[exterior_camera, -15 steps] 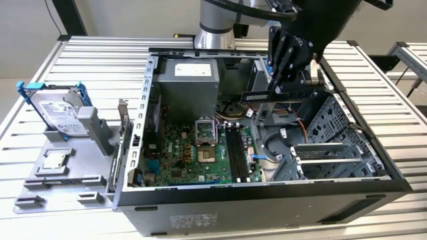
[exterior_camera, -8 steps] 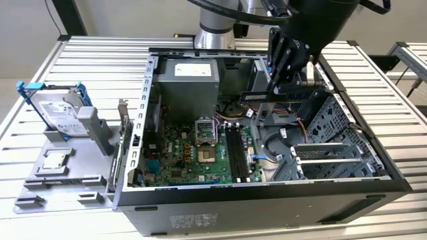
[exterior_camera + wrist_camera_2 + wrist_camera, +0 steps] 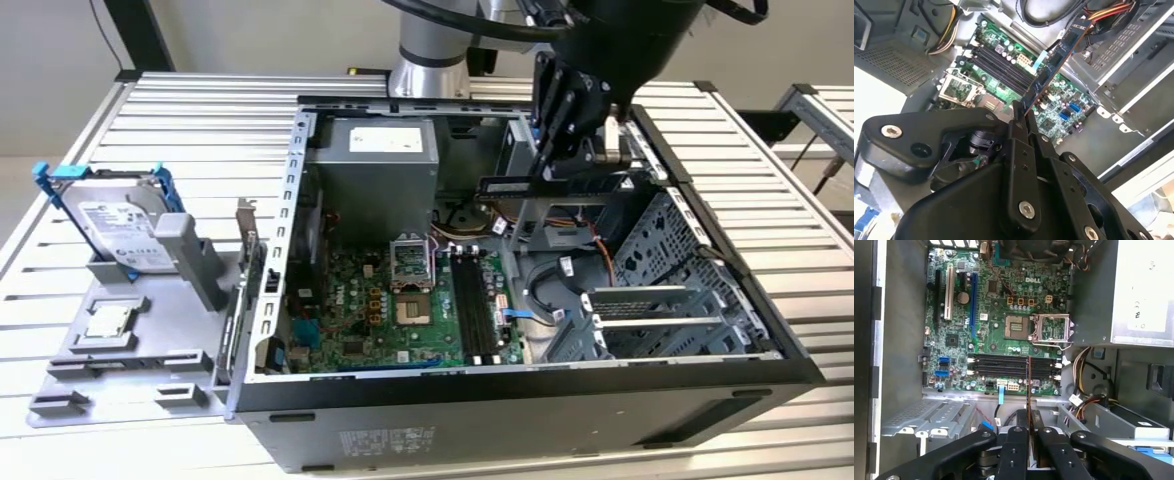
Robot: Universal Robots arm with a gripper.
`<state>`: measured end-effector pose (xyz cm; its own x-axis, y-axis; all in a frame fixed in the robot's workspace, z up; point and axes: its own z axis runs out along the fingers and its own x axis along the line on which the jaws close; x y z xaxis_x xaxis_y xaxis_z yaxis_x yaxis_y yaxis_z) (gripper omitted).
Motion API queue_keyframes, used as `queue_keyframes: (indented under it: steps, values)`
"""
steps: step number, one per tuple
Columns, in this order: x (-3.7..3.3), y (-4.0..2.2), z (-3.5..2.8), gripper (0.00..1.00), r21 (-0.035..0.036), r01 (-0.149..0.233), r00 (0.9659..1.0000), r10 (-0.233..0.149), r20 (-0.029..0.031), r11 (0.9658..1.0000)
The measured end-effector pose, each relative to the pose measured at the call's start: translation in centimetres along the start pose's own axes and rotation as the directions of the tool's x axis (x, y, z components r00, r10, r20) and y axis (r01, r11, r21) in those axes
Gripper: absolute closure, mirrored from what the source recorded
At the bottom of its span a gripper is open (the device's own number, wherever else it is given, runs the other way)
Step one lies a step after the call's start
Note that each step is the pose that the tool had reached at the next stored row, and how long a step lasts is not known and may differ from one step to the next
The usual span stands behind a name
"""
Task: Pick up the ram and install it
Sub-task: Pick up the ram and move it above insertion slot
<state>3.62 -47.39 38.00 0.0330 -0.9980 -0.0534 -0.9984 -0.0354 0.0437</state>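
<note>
The ram (image 3: pixel 518 185) is a long dark stick, held level above the open computer case (image 3: pixel 534 400), with my gripper (image 3: pixel 577 172) shut on the middle of it. In the second wrist view the ram (image 3: pixel 1054 65) sticks out from the gripper (image 3: pixel 1021 119) over the green motherboard (image 3: pixel 1054 107). In the first wrist view the ram (image 3: pixel 1028 385) shows edge-on, rising from the gripper (image 3: pixel 1029 426) and hanging above the black memory slots (image 3: pixel 1004 367). Those slots (image 3: pixel 474 300) lie beside the processor socket (image 3: pixel 411 265), well below the stick.
A silver hard drive in a blue bracket (image 3: pixel 120 225) and a square processor chip (image 3: pixel 107 320) rest on a grey holder at the exterior view's left. Inside the case are the power supply (image 3: pixel 380 170), coloured cables (image 3: pixel 467 225) and a metal drive cage (image 3: pixel 667 290).
</note>
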Motion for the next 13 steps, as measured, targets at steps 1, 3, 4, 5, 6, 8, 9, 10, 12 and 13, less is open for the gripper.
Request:
queue_keyframes:
  steps: [1, 3, 4, 5, 6, 8, 9, 10, 12, 13]
  values:
    - [-0.06, 0.01, 0.02, 1.00, 0.0003, -0.004, 1.0000, 0.004, 0.0002, 1.0000]
    - [-0.17, 0.01, 0.04, 1.00, 0.0007, -0.012, 0.9999, 0.012, 0.0004, 0.9999]
    - [-0.22, 0.02, 0.06, 1.00, 0.0009, -0.017, 0.9999, 0.017, 0.0006, 0.9999]
    - [-0.29, 0.02, 0.08, 1.00, 0.0010, -0.019, 0.9998, 0.019, 0.0007, 0.9998]
    - [-0.33, 0.01, 0.11, 1.00, 0.0010, -0.020, 0.9998, 0.020, 0.0008, 0.9998]
    - [-0.35, 0.01, 0.17, 1.00, 0.0011, -0.020, 0.9998, 0.020, 0.0011, 0.9998]
    - [-0.40, 0.01, 0.17, 1.00, 0.0011, -0.020, 0.9998, 0.020, 0.0008, 0.9998]
    - [-0.46, 0.01, 0.18, 1.00, 0.0011, -0.020, 0.9998, 0.020, 0.0007, 0.9998]
    - [-0.55, 0.00, 0.19, 1.00, 0.0011, -0.019, 0.9998, 0.019, 0.0008, 0.9998]
    - [-0.55, 0.00, 0.19, 1.00, 0.0011, -0.019, 0.9998, 0.019, 0.0008, 0.9998]
